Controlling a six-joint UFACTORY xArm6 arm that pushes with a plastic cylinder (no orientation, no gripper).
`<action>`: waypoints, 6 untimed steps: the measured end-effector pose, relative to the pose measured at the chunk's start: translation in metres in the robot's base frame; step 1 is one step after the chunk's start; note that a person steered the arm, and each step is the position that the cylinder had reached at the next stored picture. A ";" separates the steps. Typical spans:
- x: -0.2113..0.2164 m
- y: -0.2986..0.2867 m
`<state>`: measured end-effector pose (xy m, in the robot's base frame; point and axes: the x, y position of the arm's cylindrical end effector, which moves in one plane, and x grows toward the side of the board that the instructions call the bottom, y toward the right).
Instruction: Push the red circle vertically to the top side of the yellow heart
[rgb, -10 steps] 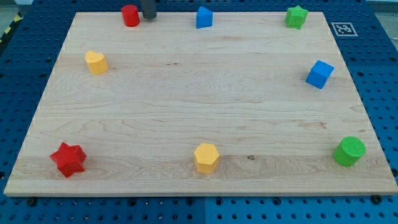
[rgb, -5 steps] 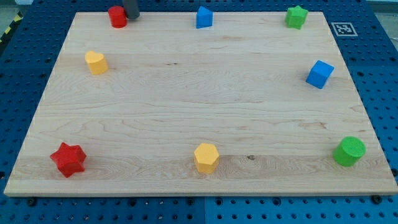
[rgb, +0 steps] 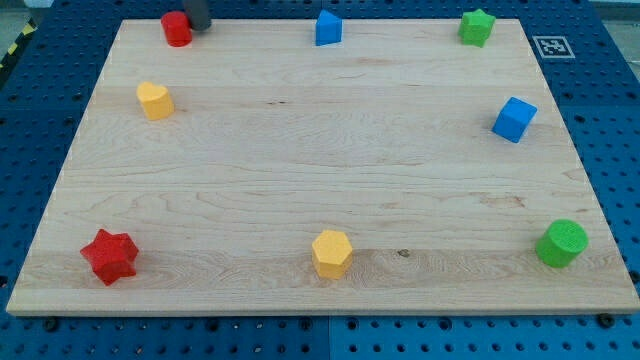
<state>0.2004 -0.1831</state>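
Red circular block (rgb: 177, 28) at top edge of pale wooden tabletop (rgb: 320, 170), near top-left corner, above yellow heart-shaped block (rgb: 154, 100). My tip (rgb: 199, 26) touching its right side; no jaws fitted. Risk: further leftward pushing overshoots heart's column or topples block off top edge.

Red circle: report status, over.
My tip against red circle, on its right in view. Circle at board's top edge, above and slightly right of yellow heart. Nothing between them.

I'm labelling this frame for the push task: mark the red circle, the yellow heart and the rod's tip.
red circle (rgb: 177, 28), camera view, on its top face.
yellow heart (rgb: 154, 100), camera view, on its top face.
my tip (rgb: 199, 27), camera view, at the rod's lower end, right of the red circle.
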 end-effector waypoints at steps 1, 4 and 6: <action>0.000 -0.004; 0.000 0.007; 0.060 0.073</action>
